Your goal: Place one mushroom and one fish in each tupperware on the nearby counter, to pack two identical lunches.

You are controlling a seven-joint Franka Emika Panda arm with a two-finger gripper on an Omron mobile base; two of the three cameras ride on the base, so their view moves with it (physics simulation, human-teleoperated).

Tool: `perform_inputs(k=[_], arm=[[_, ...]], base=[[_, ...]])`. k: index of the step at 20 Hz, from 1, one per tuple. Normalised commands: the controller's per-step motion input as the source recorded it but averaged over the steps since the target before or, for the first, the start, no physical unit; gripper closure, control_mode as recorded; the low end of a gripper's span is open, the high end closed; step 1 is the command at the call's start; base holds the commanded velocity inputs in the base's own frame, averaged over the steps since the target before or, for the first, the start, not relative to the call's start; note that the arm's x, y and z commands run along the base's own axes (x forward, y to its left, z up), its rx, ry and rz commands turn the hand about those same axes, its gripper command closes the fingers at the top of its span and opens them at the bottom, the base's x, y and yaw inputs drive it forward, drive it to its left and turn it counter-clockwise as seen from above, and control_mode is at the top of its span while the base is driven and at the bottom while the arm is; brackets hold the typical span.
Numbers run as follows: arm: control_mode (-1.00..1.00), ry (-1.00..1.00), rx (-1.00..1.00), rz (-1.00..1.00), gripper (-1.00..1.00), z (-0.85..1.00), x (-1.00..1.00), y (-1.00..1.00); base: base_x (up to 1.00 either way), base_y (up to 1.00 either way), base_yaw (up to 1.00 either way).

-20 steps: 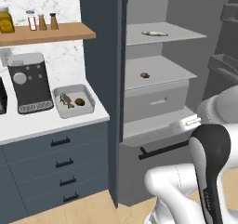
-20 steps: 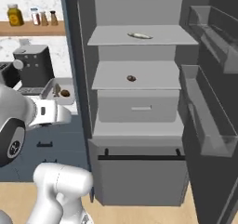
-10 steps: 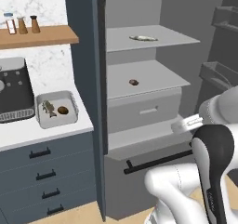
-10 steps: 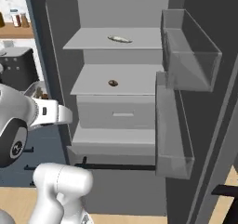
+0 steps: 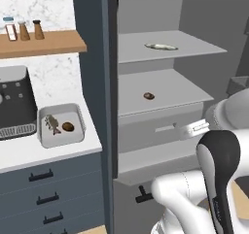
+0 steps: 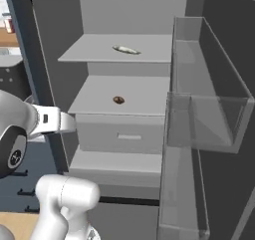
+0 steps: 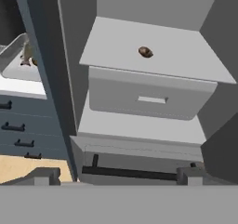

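Tupperware comes first on the left: a shallow, pale grey, square plastic tupperware sits on the off-white counter above slate-blue drawers, just beside a black coffee machine, and it already holds one small dark fish and one brown mushroom lying side by side. Moving right into the open grey fridge, a small, round brown mushroom rests alone on the middle shelf, and a slim, silvery fish lies flat on the shelf above it. The mushroom looks light and firm, though round enough to roll; a pinch across its widest part, from above, seems safest. The fish is probably light too, slick and thin, so I would grip it across the middle of its body, jaws square to its length, to stop it pivoting. The two-finger gripper stands spread wide and empty, its dark tips well short of the shelves, pointing towards the fridge's lower drawer front.
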Motion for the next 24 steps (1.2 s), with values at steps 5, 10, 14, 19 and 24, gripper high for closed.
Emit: perform_inputs(k=[5,10,14,19,24], arm=[[1.00,0.00,0.00,0.00,-1.00,0.00,0.00,0.00],[-1.00,-0.02,0.00,0.01,-1.00,-0.05,0.02,-0.04],[-1.00,-0.05,0.00,0.00,-1.00,-0.16,0.22,-0.34],[-1.00,-0.01,0.04,0.00,-1.00,-0.14,0.81,-0.24],[-1.00,0.00,0.04,0.00,-1.00,-0.25,0.99,-0.05]], base=[[0.44,-0.20,0.08],[0.16,-0.02,0.02],[0.00,0.00,0.00],[0.00,0.00,0.00],[0.00,0.00,0.00]])
